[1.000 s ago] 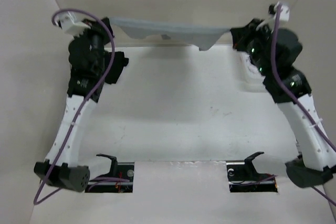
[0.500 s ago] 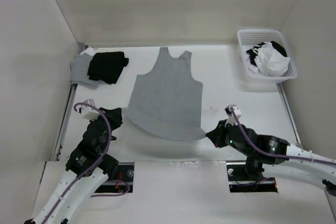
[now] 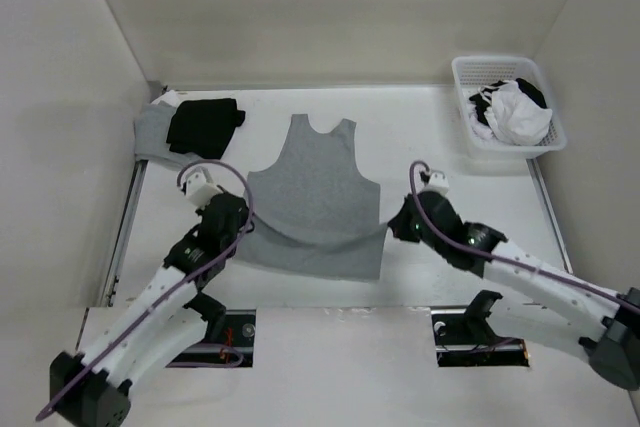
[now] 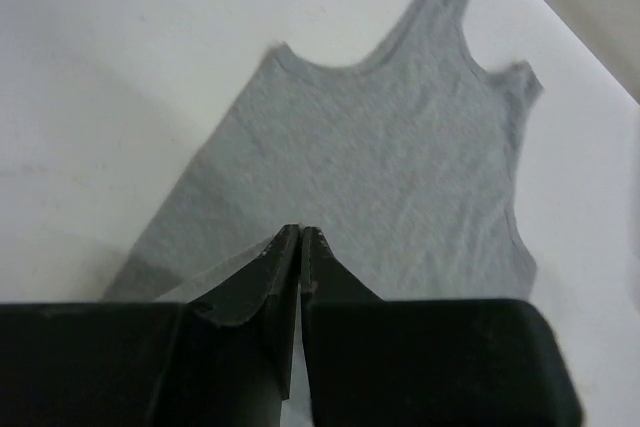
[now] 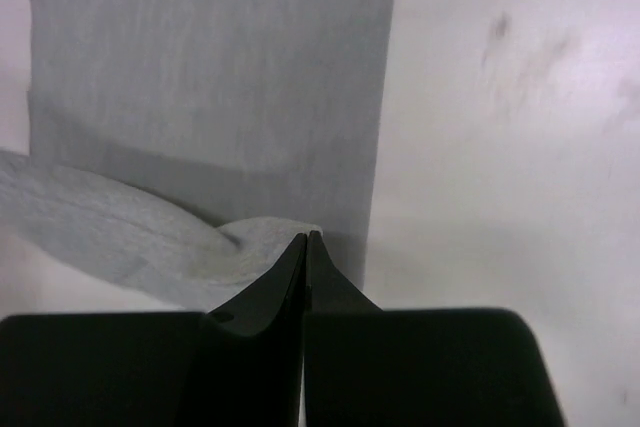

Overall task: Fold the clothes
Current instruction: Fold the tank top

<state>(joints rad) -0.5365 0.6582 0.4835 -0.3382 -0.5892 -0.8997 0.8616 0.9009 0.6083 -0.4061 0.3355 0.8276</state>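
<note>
The clothes, a mid-grey tank top point(image 3: 315, 172), lie on the white table with the neck toward the back wall. My left gripper point(image 3: 240, 223) is shut on the lower left hem corner. My right gripper point(image 3: 396, 226) is shut on the lower right hem corner. Both corners are lifted, so the hem curls up over the lower part of the top. In the left wrist view the shut gripper point(image 4: 300, 231) points up the top point(image 4: 400, 137) toward the straps. In the right wrist view the gripper point(image 5: 307, 237) pinches a rolled fold of the top point(image 5: 215, 57).
A black garment point(image 3: 204, 125) lies on a light-grey one point(image 3: 150, 133) at the back left. A white basket point(image 3: 462, 97) at the back right holds white and black garments point(image 3: 514, 111). Walls close in on three sides. Two dark slots point(image 3: 212, 332) sit at the near edge.
A second ago both arms held the top stretched high at the back. It then lay flat with the grippers at the hem. Now they have carried the hem corners closer to the near edge than a second ago.
</note>
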